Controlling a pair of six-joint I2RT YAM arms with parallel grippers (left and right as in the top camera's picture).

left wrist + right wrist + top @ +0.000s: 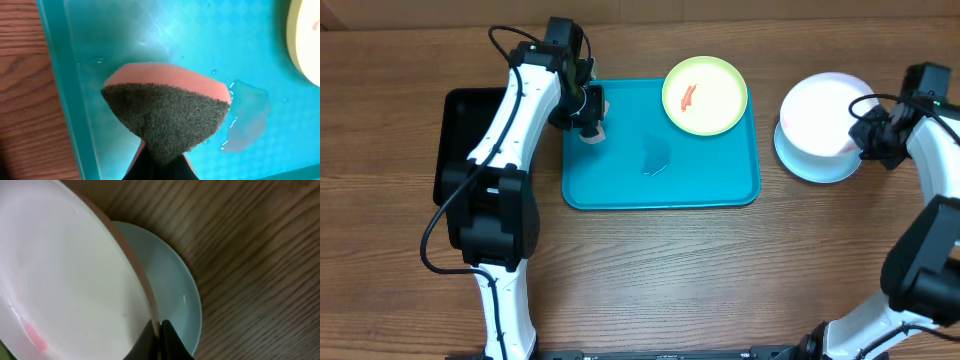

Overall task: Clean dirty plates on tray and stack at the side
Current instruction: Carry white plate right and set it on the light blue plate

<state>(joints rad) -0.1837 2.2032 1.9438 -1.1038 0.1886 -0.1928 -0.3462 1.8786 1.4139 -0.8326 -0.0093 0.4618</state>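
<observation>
The turquoise tray (720,185) lies mid-table. A yellow-green plate (705,96) with a red-orange smear rests in its far right corner; its edge (306,40) shows in the left wrist view. My left gripper (588,116) (159,161) is shut on a pink sponge (165,112) with a dark scouring face, just above the tray's far left part. To the right of the tray, my right gripper (868,130) (160,332) is shut on the rim of a tilted white plate (823,108) (65,275). That plate carries a faint pink smear and is held over a light blue plate (815,165) (172,280).
A black tray (455,140) sits left of the turquoise one, partly under the left arm. A small puddle of water (657,156) (245,120) lies on the tray floor. Bare wooden table (700,280) lies in front of the tray.
</observation>
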